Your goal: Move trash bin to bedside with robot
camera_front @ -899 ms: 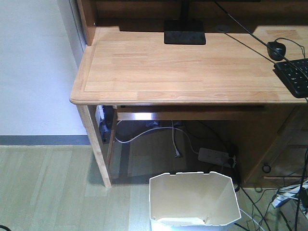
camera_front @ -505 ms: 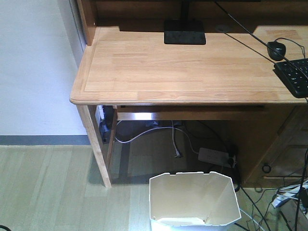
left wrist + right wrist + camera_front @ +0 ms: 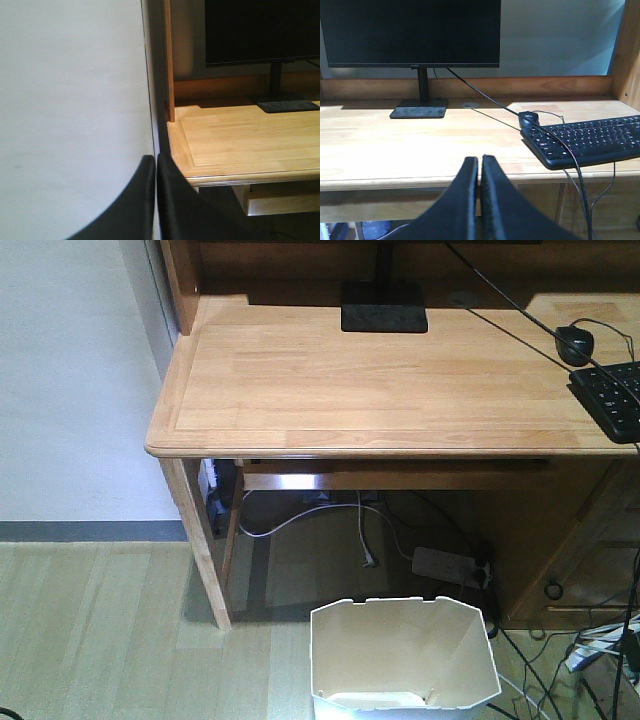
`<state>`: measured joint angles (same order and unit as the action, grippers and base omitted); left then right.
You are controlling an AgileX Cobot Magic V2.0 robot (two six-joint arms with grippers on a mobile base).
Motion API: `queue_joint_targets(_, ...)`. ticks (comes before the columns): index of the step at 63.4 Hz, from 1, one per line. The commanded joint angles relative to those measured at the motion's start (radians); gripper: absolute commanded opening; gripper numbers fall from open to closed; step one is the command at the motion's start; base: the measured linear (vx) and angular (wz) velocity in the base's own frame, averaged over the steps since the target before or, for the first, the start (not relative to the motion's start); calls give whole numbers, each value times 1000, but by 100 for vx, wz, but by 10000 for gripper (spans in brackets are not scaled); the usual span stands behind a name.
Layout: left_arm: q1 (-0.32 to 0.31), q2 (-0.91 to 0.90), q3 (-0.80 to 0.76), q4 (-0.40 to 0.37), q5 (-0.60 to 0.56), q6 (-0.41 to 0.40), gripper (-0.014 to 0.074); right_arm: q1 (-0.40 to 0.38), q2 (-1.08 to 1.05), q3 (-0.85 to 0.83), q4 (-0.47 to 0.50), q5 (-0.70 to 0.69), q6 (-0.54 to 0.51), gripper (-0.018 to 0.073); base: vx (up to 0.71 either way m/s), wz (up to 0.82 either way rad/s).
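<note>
The knee-high white plastic trash bin with the angular rim and cream inside (image 3: 400,650) stands upright on the pale wood-plank floor (image 3: 90,630), just in front of the light wooden desk (image 3: 380,380). It shows only in the front view, so I cannot place it against either of my grippers. Beyond the bin, under the desktop, a white power strip (image 3: 445,565) lies among loose cables.

My left gripper (image 3: 155,157) has its two black fingers pressed together on nothing. A plain white wall (image 3: 75,100) is ahead and to its left, the desk's corner to its right.

My right gripper (image 3: 479,159) is likewise closed and empty (only a thin seam between the fingers). It faces the desk's front edge. A black keyboard (image 3: 590,140) lies ahead to its right, a black mouse (image 3: 529,118) just beyond that, and a black flat monitor (image 3: 410,32) ahead to its left.
</note>
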<state>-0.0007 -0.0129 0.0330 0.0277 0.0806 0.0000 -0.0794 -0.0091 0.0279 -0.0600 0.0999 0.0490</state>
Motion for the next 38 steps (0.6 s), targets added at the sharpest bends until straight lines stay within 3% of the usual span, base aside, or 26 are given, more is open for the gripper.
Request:
queue_joint_targets(1, -6, -14, 12, -9, -74, -14, -6, -6, -11, 1, -9, -81, 0, -8, 0, 0)
queue_joint_targets(17, -6, -14, 12, -9, -74, -14, -6, -6, -11, 1, -10, -94, -1, -8, 0, 0)
queue_joint_targets(38, -6, -14, 12, -9, -74, -14, -6, -6, 17, -84, -17, -219, -27, -8, 0, 0)
